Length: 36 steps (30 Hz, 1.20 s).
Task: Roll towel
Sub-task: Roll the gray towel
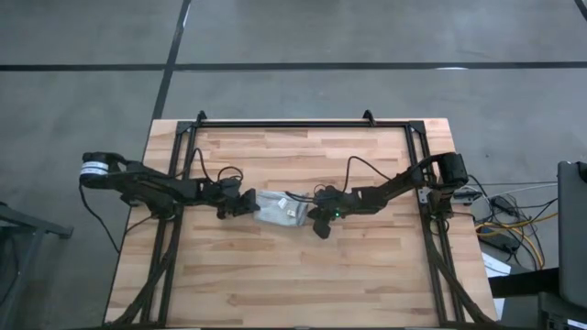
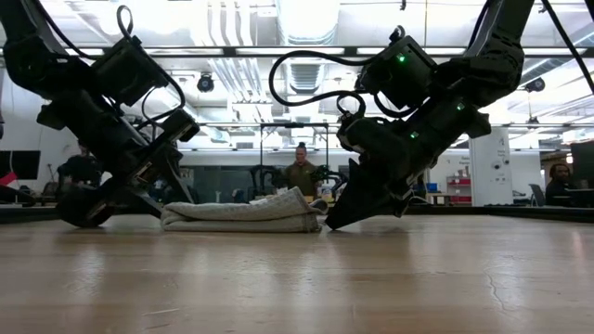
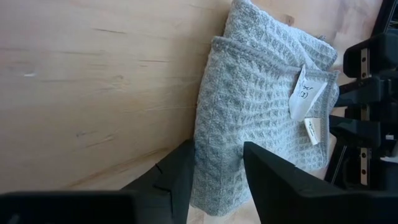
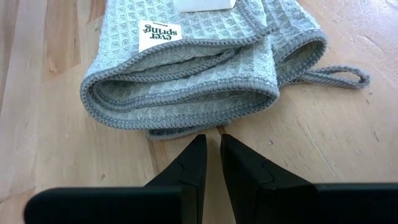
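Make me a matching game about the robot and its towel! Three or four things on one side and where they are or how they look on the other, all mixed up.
Things
1. towel
2. left end effector
3. right end effector
4. white label

Places or states
A. fingers almost together, at one end of the towel
B. folded into a flat bundle in the middle of the table
C. sewn on, with printed words
D. fingers apart, around the other end of the towel

Pairs: 1-B, 2-D, 3-A, 4-C
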Each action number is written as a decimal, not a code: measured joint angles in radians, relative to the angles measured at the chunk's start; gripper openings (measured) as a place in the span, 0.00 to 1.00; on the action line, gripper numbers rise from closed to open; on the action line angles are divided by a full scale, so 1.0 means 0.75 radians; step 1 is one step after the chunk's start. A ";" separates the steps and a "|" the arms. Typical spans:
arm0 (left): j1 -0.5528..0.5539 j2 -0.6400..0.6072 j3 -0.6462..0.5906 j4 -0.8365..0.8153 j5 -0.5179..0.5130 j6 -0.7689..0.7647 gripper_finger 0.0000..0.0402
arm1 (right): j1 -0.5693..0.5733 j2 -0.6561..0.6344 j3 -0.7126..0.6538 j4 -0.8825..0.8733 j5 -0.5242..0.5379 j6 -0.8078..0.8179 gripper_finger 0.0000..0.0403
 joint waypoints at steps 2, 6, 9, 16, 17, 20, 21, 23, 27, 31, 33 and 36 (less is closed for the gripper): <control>0.000 0.000 0.000 0.000 0.004 0.000 0.34 | 0.000 0.000 0.000 0.000 0.000 0.000 0.12; 0.000 0.000 0.000 0.000 0.006 0.001 0.26 | 0.000 0.000 0.000 0.000 0.000 0.000 0.12; 0.000 -0.001 0.000 -0.001 0.007 0.002 0.19 | 0.000 0.000 0.000 0.001 0.000 0.000 0.12; -0.001 -0.001 0.000 -0.001 0.025 0.032 0.03 | 0.000 0.000 0.000 0.001 0.000 0.000 0.12; -0.001 -0.001 0.000 -0.001 0.025 0.030 0.02 | 0.000 0.000 0.000 0.001 0.000 0.001 0.12; 0.000 -0.001 0.000 -0.001 0.023 0.020 0.02 | 0.000 0.000 0.000 0.001 0.000 0.001 0.12; 0.000 -0.001 0.000 0.000 0.023 0.019 0.02 | 0.000 0.000 0.000 0.001 0.000 0.000 0.12; 0.000 -0.001 0.000 0.000 0.021 0.016 0.02 | 0.000 0.000 0.000 0.001 0.000 0.000 0.12; 0.001 -0.001 0.000 0.004 0.018 0.003 0.02 | 0.000 0.000 0.000 0.001 0.000 0.000 0.12; 0.000 -0.001 0.000 0.026 0.029 0.000 0.02 | 0.000 0.000 0.000 0.001 0.000 0.000 0.12; 0.000 -0.002 0.000 0.028 0.038 -0.009 0.02 | 0.000 0.000 0.000 0.001 0.001 0.000 0.12; 0.000 -0.002 0.000 0.064 0.042 -0.013 0.02 | 0.000 0.000 0.000 0.001 0.016 0.001 0.12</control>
